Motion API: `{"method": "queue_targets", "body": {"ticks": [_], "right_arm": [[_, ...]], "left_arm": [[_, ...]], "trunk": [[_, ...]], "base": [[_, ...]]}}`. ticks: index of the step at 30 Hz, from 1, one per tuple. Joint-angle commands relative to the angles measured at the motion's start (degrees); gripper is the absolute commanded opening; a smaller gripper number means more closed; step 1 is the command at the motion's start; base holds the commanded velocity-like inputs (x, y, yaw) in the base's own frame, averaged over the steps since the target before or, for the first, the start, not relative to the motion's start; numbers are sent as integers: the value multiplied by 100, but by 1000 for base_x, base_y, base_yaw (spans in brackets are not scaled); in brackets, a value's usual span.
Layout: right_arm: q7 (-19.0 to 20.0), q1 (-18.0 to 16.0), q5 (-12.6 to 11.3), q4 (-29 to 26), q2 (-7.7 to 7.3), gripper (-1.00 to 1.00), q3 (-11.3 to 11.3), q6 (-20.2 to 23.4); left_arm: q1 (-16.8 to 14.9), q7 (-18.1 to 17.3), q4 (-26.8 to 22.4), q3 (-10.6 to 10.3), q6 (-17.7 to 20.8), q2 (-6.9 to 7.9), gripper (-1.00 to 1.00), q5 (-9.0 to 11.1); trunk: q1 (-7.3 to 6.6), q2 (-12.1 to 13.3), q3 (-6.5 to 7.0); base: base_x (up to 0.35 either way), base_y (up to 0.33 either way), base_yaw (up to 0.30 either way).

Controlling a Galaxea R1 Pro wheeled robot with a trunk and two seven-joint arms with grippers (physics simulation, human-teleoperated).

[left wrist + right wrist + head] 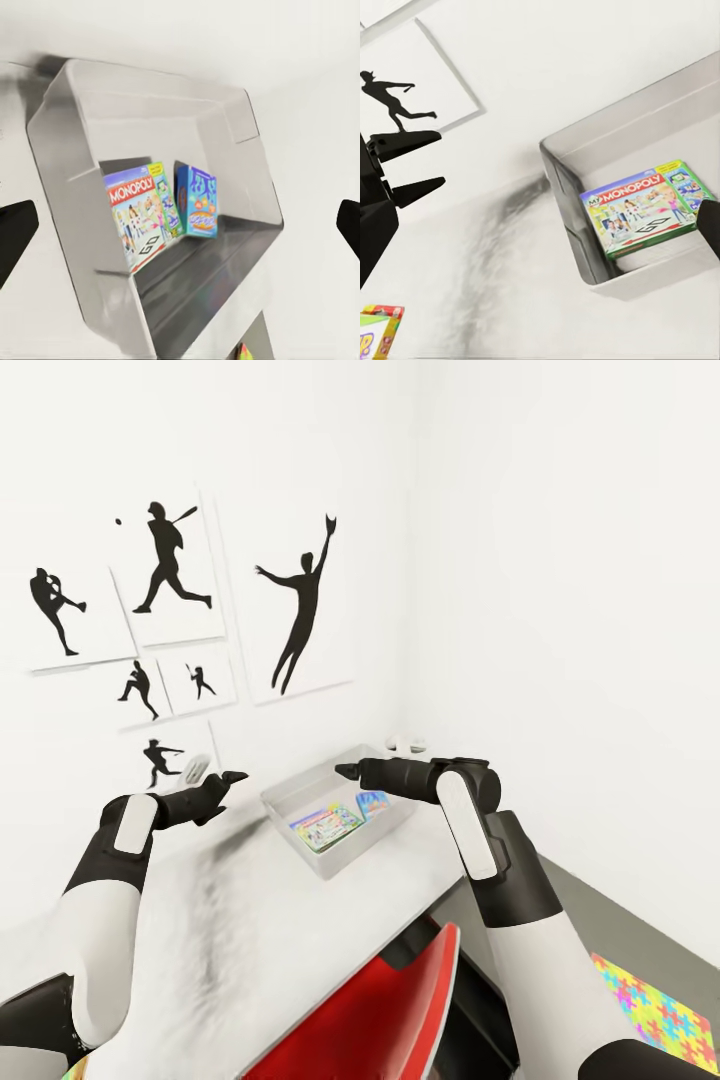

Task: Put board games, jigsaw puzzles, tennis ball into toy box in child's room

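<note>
The light grey toy box stands on the white table near the wall corner. Inside it a Monopoly board game lies flat, with a second, blue board game behind it. My left gripper hovers open just left of the box, and the left wrist view looks into the toy box at both games. My right gripper hangs open over the box's back rim, above the Monopoly box. A jigsaw puzzle lies low at the right. The tennis ball and the bed are out of view.
A red chair stands against the table's front edge. Black sports silhouette pictures hang on the wall behind. Two small white objects sit in the table's back corner. A colourful box corner shows near the table edge.
</note>
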Motion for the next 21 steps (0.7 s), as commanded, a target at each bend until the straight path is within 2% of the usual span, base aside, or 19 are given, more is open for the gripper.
{"method": "queue_targets", "body": {"ticks": [1, 5, 11, 21], "right_arm": [[-5, -6, -6, -4, 1, 100, -2, 23], [-7, -6, -2, -4, 1, 100, -2, 23], [-11, -6, -1, -4, 1, 100, 4, 23], [-14, -6, 29, -4, 1, 100, 12, 23]], "left_arm": [[-7, -43, 0, 20, 31, -2, 100, -41], [-7, -43, -3, 20, 32, -5, 100, -41], [-7, -43, -3, 20, 32, -4, 100, -41], [-7, -43, -6, 20, 31, -5, 100, -41]], "trunk": [[0, -10, -11], [0, -10, -11], [0, -10, -11], [0, -10, -11]], "base": [[-196, 1, 0], [-220, 0, 0], [-67, 0, 23], [-134, 49, 241]]}}
